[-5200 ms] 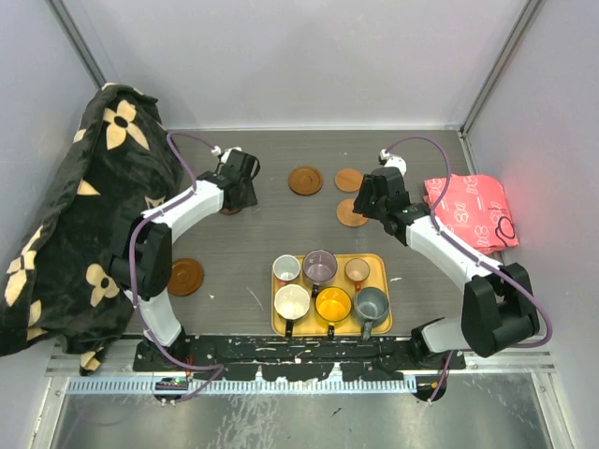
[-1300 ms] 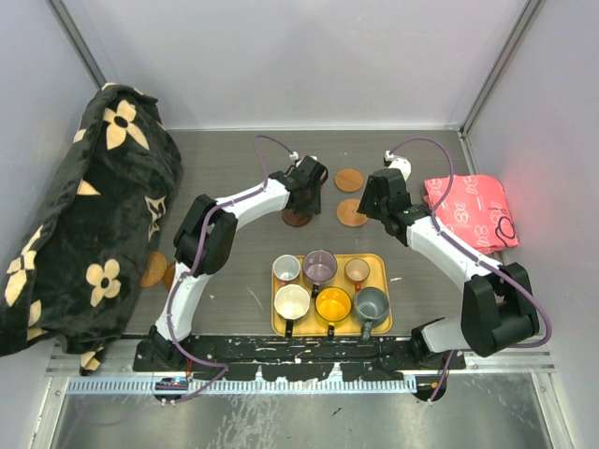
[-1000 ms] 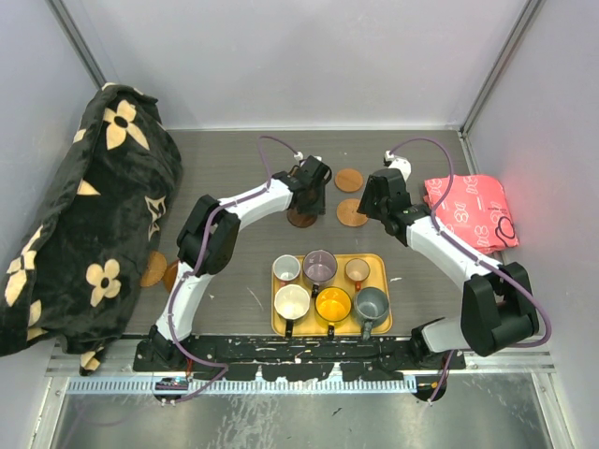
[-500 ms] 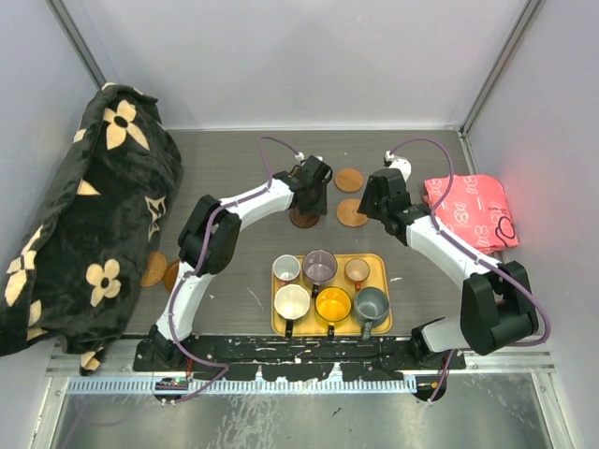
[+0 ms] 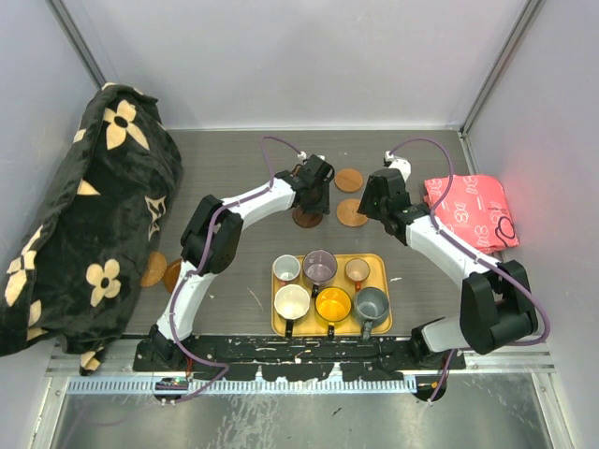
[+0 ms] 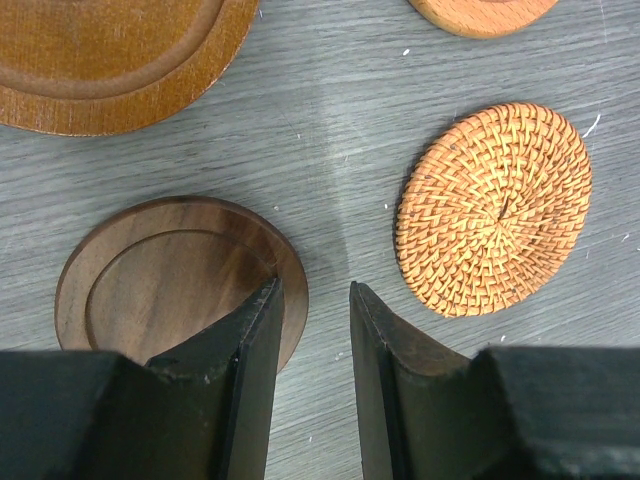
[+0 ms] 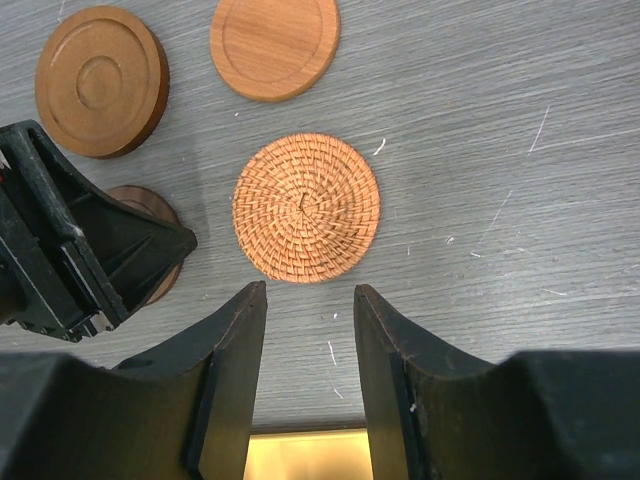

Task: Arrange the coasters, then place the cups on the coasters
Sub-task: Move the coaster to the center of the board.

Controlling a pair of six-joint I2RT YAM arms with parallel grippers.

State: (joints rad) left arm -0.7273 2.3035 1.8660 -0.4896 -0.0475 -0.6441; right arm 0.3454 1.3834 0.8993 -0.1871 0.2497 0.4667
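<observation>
Wood, thin, stiff and surely light: the dark coaster lies flat mid-tabletop, toward the far edge. The left pincer straddles its raised rim, narrowly spread and gripping nothing. That rim looks the spot to pinch. The right pincer hangs spread, empty.

Six cups sitting in two rows on a tray at the near middle, four coasters lying just behind it, two more coasters lying far left beside a blanket, a cloth lying far right.
</observation>
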